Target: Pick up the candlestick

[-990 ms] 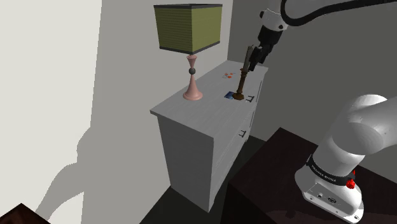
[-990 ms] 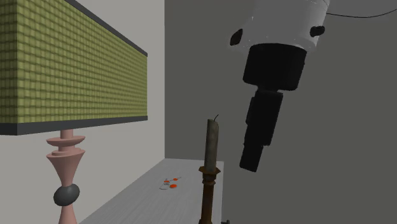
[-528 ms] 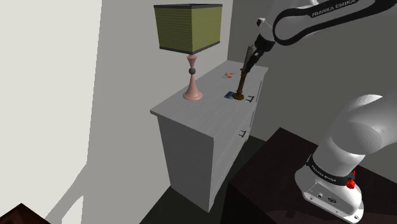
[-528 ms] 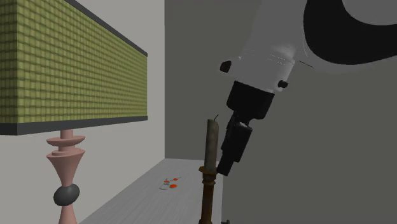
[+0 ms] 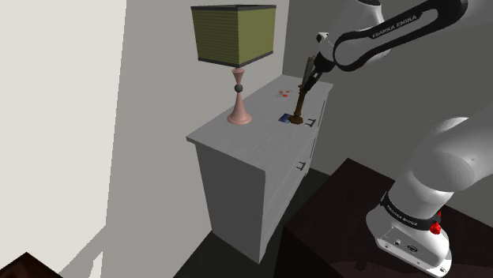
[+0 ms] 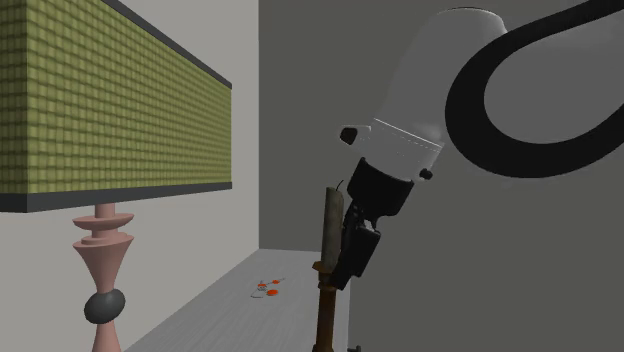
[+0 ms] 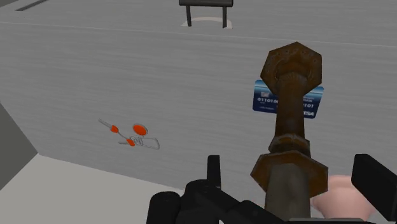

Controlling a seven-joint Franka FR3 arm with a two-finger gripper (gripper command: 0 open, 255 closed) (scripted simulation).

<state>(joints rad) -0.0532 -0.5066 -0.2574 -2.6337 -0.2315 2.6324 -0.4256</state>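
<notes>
Straddling candlestick point(image 7: 289, 114) stem, claw point(image 7: 294, 170) spread wide, no contact visible (grey dresser point(image 7: 95, 76) top beneath).

lamp point(image 5: 235, 35) on dresser point(image 5: 245, 139) | blue card point(image 7: 263, 102) | orange bits point(image 7: 130, 135), perhaps keys

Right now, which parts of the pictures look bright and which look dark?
Shoulder view: the left wall is bright white, the back wall is grey, and the floor is very dark. Second exterior view: the lamp shade looks bright green against grey. Wrist view: the dresser top is evenly pale grey around the brown candlestick.
</notes>
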